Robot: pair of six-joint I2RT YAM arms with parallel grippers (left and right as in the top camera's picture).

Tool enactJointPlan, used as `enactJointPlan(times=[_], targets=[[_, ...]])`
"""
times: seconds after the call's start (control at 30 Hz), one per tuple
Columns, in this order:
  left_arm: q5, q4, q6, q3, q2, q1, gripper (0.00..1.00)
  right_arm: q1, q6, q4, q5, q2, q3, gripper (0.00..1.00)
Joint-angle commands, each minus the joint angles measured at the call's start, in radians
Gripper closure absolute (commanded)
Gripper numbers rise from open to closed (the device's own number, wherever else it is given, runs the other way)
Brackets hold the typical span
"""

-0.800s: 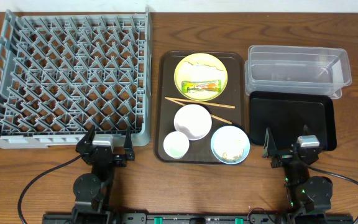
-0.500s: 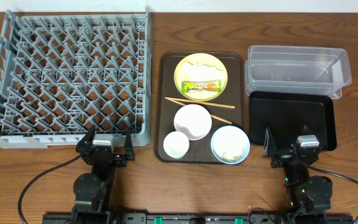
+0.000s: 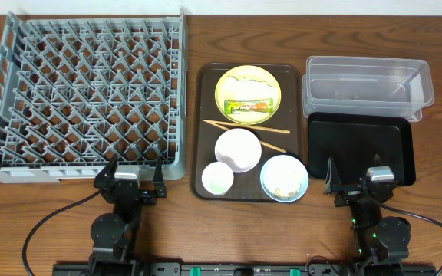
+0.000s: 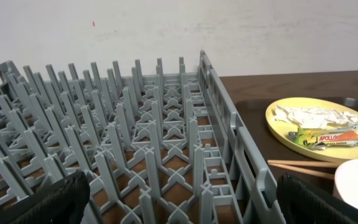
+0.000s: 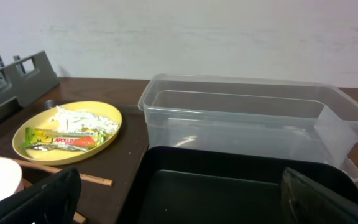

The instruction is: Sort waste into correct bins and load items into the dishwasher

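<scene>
We see the left gripper [image 3: 134, 182] and right gripper [image 3: 357, 184] both spread wide, grasping nothing. The snack wrapper [image 3: 249, 106] and tissue [image 3: 245, 77] lie on the yellow plate [image 3: 223, 96], which sits on the brown tray [image 3: 207, 84] between the dish rack [image 3: 83, 92] and the clear tub [image 3: 367, 80].

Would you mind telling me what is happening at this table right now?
Nothing is being handled yet. The left gripper sits open before the grey dish rack, the right gripper open beside the black tray. On the brown serving tray lie the yellow plate with the wrapper and tissue, the chopsticks, a white bowl, a small cup and the blue-rimmed bowl with food scraps. Rack, black tray and clear tub hold nothing.
</scene>
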Motion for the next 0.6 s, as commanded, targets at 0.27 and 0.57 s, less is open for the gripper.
enactJointPlan(times=[0.27, 0.57], targets=[[-0.019, -0.039, 0.017, -0.017, 0.002, -0.001, 0.04, 0.010, -0.004, -0.004, -0.005, 0.002, -0.001, 0.01], [-0.020, -0.039, 0.017, -0.017, 0.002, -0.001, 0.04, 0.010, -0.019, -0.001, 0.014, 0.002, -0.001, 0.01]])
